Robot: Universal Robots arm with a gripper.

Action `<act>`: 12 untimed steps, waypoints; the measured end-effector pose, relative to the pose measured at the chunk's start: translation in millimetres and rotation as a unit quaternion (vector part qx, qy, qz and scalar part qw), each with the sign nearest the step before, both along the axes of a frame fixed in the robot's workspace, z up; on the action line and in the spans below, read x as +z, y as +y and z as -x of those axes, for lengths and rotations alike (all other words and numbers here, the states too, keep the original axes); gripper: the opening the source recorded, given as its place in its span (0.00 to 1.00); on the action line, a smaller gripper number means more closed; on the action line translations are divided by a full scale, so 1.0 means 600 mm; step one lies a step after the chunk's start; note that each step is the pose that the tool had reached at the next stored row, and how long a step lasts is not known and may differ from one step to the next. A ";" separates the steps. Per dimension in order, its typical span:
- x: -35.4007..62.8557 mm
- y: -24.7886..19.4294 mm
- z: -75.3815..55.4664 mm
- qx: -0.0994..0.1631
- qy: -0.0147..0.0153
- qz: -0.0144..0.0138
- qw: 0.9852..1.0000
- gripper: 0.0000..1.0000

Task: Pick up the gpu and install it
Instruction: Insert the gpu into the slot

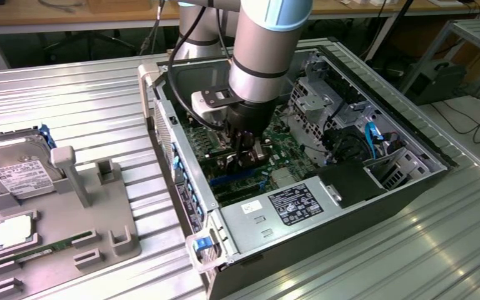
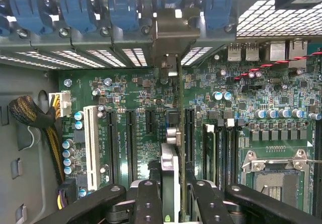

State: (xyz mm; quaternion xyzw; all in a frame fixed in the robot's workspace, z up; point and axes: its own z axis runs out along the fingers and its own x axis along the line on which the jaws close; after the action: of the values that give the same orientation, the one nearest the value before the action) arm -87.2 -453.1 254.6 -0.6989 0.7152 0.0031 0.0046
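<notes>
The gpu point(image 2: 171, 166) stands edge-on between my two black fingers point(image 2: 148, 204), seen along its length over the green motherboard point(image 2: 126, 83). Its silvery end bracket point(image 2: 171, 32) sits against the case's rear slot openings, under the row of blue clips. My gripper point(image 2: 175, 206) is shut on the card. In the exterior view my gripper point(image 1: 247, 150) reaches straight down into the open computer case point(image 1: 407, 134), low over the expansion slots. I cannot tell whether the card's edge sits in a slot.
A white slot point(image 2: 91, 148) and several black slots run beside the card, and the CPU socket point(image 2: 274, 178) is close by. A braided cable bundle point(image 2: 35, 118) hangs at the case wall. Outside the case, a grey fixture point(image 1: 98, 219) holds a hard drive point(image 1: 19, 172) and a memory stick point(image 1: 44, 250).
</notes>
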 end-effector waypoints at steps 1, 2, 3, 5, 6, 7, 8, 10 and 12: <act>0.000 0.0000 0.000 0.000 0.000 0.000 1.000 0.28; 0.000 0.0000 0.000 0.000 0.000 0.000 1.000 0.28; 0.000 0.0000 0.000 0.000 0.000 0.000 1.000 0.28; 0.000 0.0000 0.000 0.000 0.000 0.000 1.000 0.28; 0.000 0.0000 0.000 0.000 0.000 0.000 1.000 0.28; 0.000 0.0000 0.000 0.000 0.000 0.000 1.000 0.28; 0.000 0.0000 0.000 0.000 0.000 0.000 1.000 0.28; 0.000 0.0000 0.000 0.000 0.000 0.000 1.000 0.28; 0.000 0.0000 0.000 0.000 0.000 0.000 1.000 0.28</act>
State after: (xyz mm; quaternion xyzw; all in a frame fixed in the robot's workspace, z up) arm -87.1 -453.1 254.5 -0.6989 0.7152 0.0032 0.0047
